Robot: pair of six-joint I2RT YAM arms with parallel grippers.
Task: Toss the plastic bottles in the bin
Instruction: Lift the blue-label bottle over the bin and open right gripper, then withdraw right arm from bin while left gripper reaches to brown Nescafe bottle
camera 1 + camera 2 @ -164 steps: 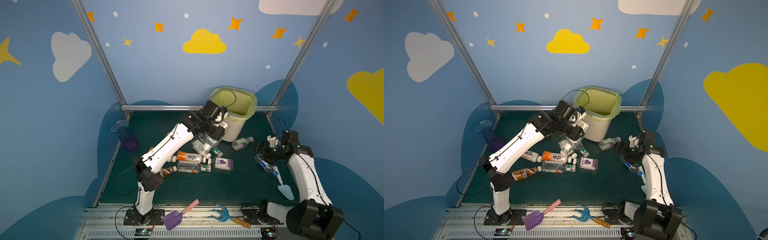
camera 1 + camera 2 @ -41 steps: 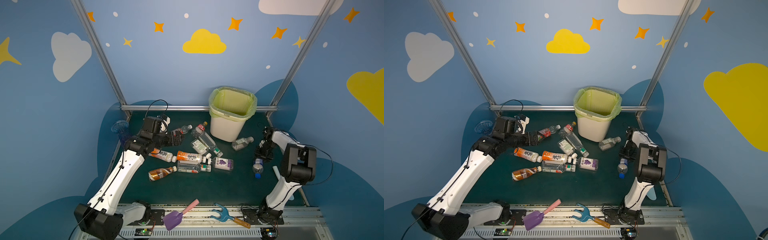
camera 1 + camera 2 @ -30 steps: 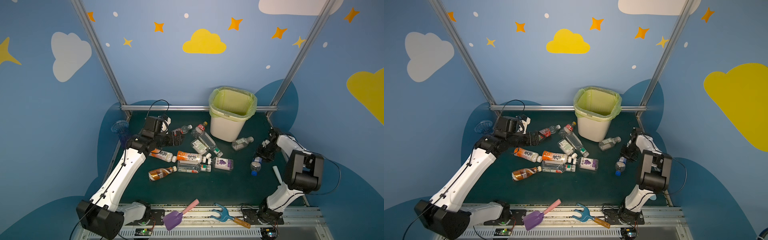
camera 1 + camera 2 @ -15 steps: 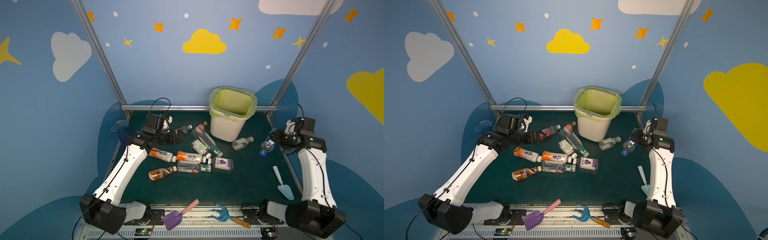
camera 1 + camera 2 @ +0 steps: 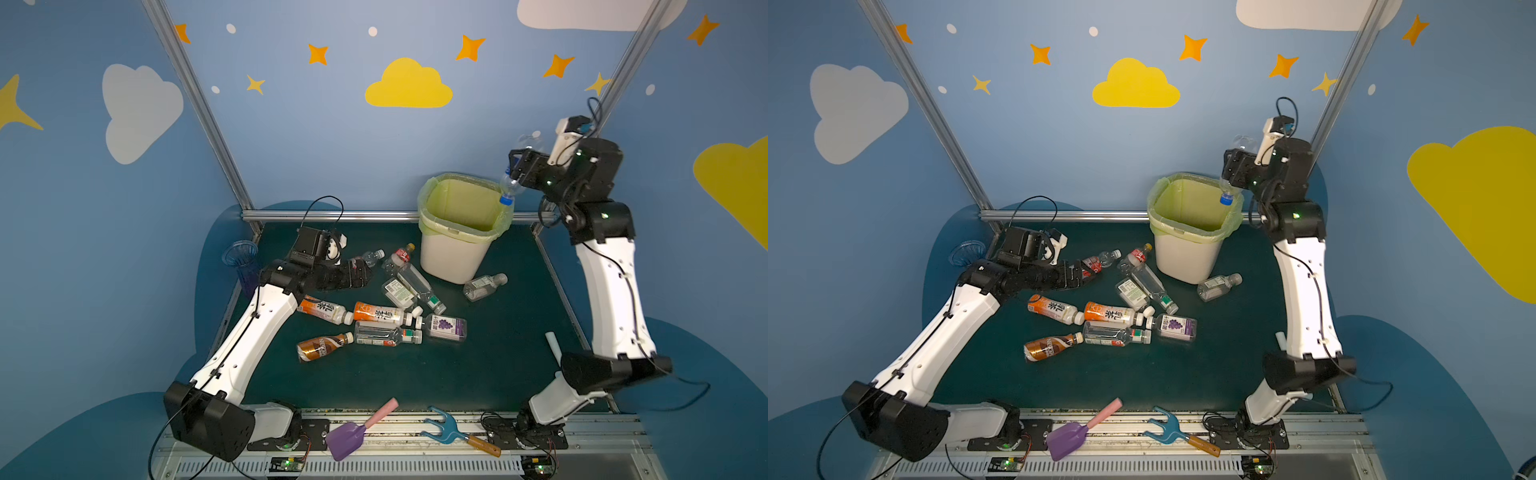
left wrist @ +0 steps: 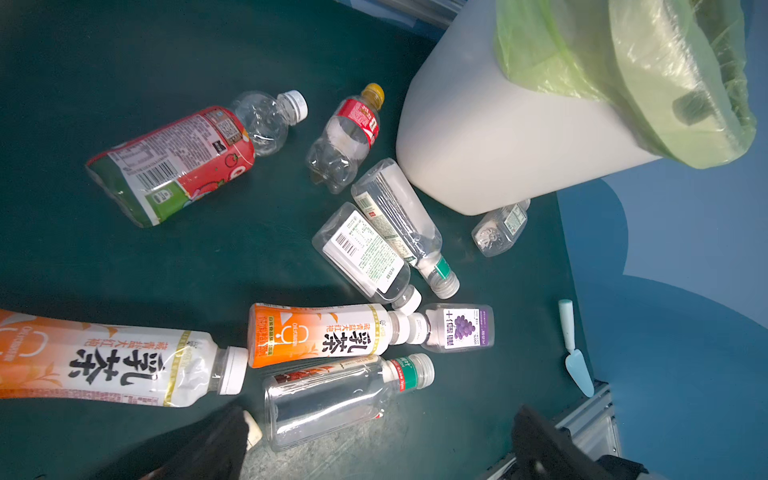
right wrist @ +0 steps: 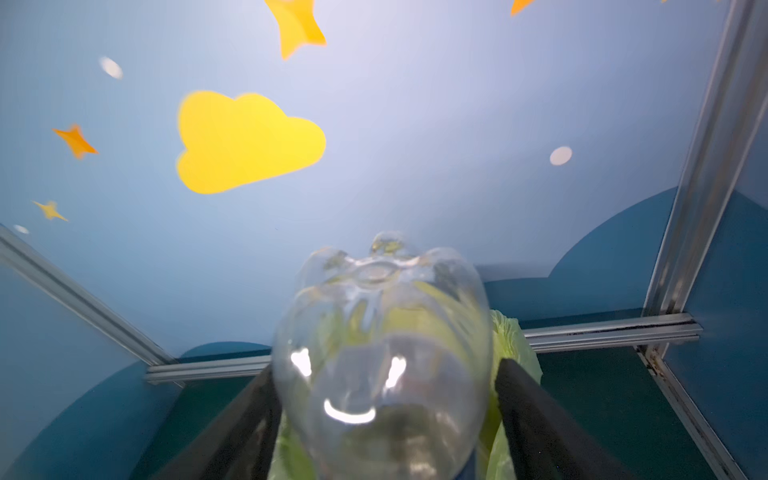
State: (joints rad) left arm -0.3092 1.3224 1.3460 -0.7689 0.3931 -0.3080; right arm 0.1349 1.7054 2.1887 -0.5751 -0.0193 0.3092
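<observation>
- The right gripper (image 5: 514, 168) was held high above the right-hand edge of the bin (image 5: 451, 257).
- A clear bottle with a blue cap (image 5: 509, 185) was seen between its jaws, tilted with the cap downward, just over the bag-lined rim.
- In the right wrist view the jaws were spread slightly wider than the blurred bottle. A sliver of green bag was visible between the bottle and one finger (image 7: 523, 399), so the grip was judged released. Contact with the other finger could not be determined.
- The left gripper (image 5: 359, 276) was held well above the dark green mat (image 5: 457, 374) with its jaws fully spread and nothing held. It hovered above the bottles, a red-labelled one with a white cap (image 6: 178, 162) among them.
- The other bottles were left lying on the mat. Two orange-labelled ones (image 5: 322, 309) (image 5: 378, 313), a purple grape one (image 5: 446, 326), a brown one (image 5: 320, 347) and several clear ones were clustered left of the bin.
- A small clear bottle (image 5: 484, 286) was found beside the bin's base.
- A purple shovel (image 5: 349, 436) and a blue fork (image 5: 444, 428) were laid on the front rail.
</observation>
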